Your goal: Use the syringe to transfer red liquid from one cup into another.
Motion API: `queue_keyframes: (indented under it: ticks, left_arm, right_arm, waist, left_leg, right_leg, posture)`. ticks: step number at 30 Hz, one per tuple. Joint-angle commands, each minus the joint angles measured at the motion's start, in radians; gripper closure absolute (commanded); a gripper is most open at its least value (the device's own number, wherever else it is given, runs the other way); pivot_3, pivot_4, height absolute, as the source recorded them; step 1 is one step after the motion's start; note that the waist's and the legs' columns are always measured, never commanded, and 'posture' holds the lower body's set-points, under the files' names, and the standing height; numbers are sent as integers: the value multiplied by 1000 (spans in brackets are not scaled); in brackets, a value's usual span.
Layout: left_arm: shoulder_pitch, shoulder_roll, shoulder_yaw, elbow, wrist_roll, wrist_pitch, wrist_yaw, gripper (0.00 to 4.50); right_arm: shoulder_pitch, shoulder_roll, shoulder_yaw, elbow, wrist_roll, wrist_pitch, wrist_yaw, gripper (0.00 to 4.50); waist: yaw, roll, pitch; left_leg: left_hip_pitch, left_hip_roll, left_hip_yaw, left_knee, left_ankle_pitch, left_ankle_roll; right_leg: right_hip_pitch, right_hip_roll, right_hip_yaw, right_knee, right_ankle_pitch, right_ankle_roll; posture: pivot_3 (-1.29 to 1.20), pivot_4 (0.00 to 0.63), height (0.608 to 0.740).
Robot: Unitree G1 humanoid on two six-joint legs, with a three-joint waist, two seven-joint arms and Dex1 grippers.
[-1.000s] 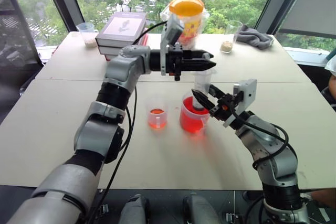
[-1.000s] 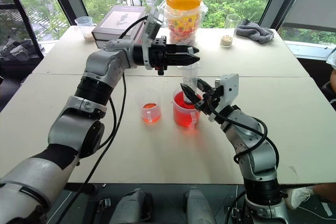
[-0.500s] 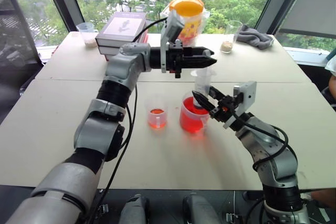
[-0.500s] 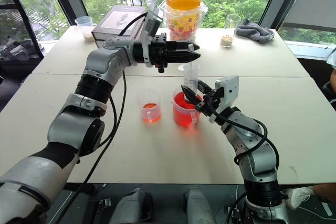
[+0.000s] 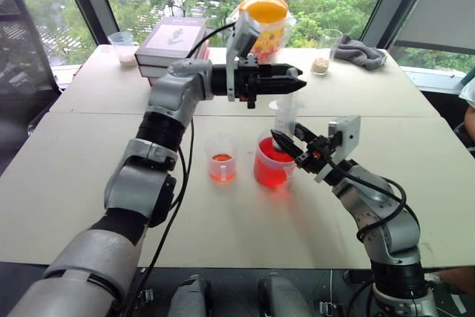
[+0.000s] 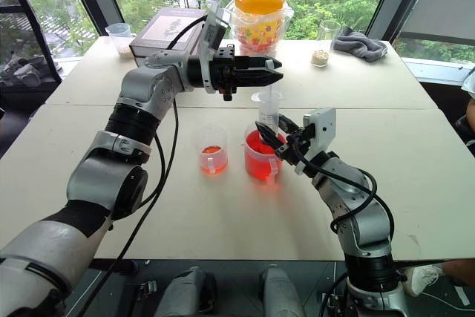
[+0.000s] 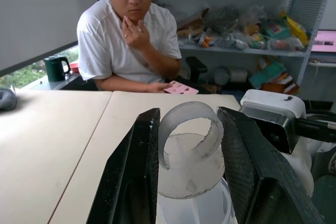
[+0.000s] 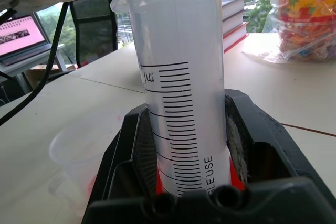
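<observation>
The plunger (image 6: 268, 99) has risen slightly — little else.

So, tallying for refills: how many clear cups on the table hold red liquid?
2. The small cup stands near the table's middle with a little red liquid. The wider handled beaker stands just to its right, much fuller, with the syringe upright in it. None seems hidden.

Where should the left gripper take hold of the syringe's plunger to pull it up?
At the plunger's round top, from the side, one finger on each edge. The syringe stands upright in the beaker, barrel clamped by the right gripper.
</observation>
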Motion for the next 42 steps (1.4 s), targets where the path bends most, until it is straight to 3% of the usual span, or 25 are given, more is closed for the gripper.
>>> queue_keyframes:
  ticks: [1, 4, 6, 18, 24, 32, 37, 42]
  left_arm:
    - [6, 30, 52, -84, -12, 0, 30, 1994]
    - [31, 39, 49, -114, -5, 12, 33, 638]
    - [60, 58, 53, -144, -11, 27, 24, 61]
    - [180, 230, 149, -316, -98, 175, 25, 61]
    - [204, 349, 209, -307, -88, 176, 60, 61]
    - [219, 440, 244, -292, -78, 152, 95, 61]
    - [245, 465, 265, -346, -107, 186, 109, 61]
    - [238, 465, 283, -390, -164, 254, 112, 61]
  right_arm:
    - [-38, -12, 9, -92, 41, 24, 7, 3016]
    - [-60, -19, -2, -108, 50, 43, -1, 3016]
    - [-81, -30, -11, -116, 58, 55, -2, 3016]
    - [-136, -70, -34, -91, 82, 74, 2, 3016]
    - [-275, -66, -50, -60, 157, 119, 13, 3016]
    - [-448, 83, 34, 108, 212, 110, 53, 3016]
    - [-390, 178, 120, 225, 146, -4, 99, 3016]
    - [-320, 197, 173, 255, 86, -75, 132, 3016]
  waist:
    - [-2, 0, 0]
    - [1, 0, 0]
    - [2, 0, 0]
    - [-3, 0, 0]
    - [-3, 0, 0]
    - [3, 0, 0]
    - [1, 0, 0]
    - [0, 0, 0]
  left_leg:
    - [0, 0, 0, 0, 0, 0]
    - [0, 0, -1, 0, 0, 0]
    - [0, 0, 0, 0, 0, 0]
    - [1, 0, 0, 0, 0, 0]
    - [1, 1, 0, 0, 1, -1]
    - [2, 1, 1, 0, 1, -1]
    - [2, 1, 1, 0, 1, -1]
    - [2, 1, 1, 0, 1, -1]
  right_leg:
    - [0, 0, 0, 0, 0, 0]
    - [0, 0, 0, 1, 0, 0]
    - [0, 0, 0, 0, 0, 0]
    - [0, 0, 0, 1, 0, 0]
    - [0, 0, 0, 2, 0, 0]
    - [0, 0, 0, 2, 0, 0]
    - [1, 0, 0, 2, 0, 0]
    - [1, -1, 0, 2, 0, 0]
  posture:
    - [0, 150, 740]
    - [0, 150, 740]
    - [0, 150, 740]
    - [0, 150, 740]
    - [0, 150, 740]
    - [0, 150, 740]
    - [0, 150, 740]
    - [0, 150, 740]
